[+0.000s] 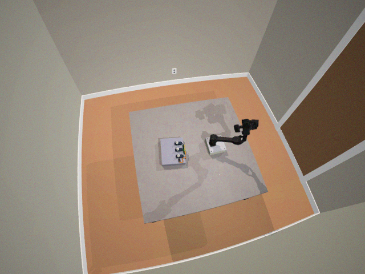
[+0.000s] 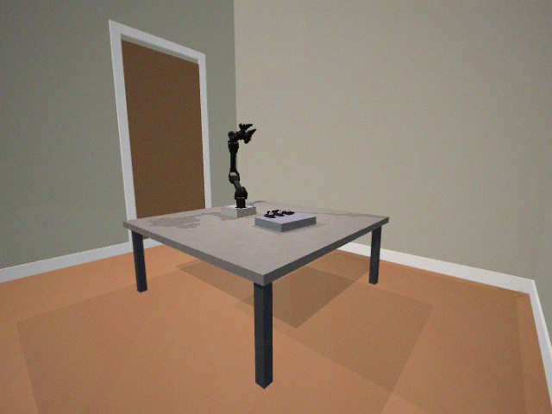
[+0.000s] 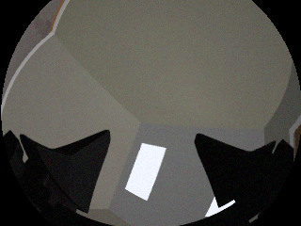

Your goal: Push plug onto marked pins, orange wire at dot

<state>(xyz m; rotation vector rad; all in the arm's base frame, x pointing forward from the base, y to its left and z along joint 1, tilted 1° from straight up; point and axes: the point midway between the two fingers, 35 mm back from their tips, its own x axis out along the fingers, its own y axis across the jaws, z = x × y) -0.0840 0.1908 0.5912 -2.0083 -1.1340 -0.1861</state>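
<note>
The holder is a pale lavender block [image 1: 169, 152] [image 2: 281, 225] on the table [image 1: 153, 188] [image 2: 200, 242]. Three small dark servos with whitish tops [image 1: 178, 142] [image 1: 178, 149] [image 1: 178, 156] sit along its arm-facing side. An orange lead [image 1: 181, 161] lies by the block's corner, near the servo lowest in the top view. A green and yellow strip [image 1: 184, 148] runs along that edge. The plug, single pins and dot are too small to make out. My gripper [image 2: 254, 127] [image 3: 154, 137] is open and empty, high above the table and well away from the holder.
The arm [image 1: 230, 139] [image 2: 233, 162] stands on a white base plate [image 1: 217, 150] [image 2: 241, 212] beside the holder, across a gap of bare table. The wrist view shows mostly walls and a bright white panel [image 3: 146, 171] between the fingers. Arm shadows cross the table.
</note>
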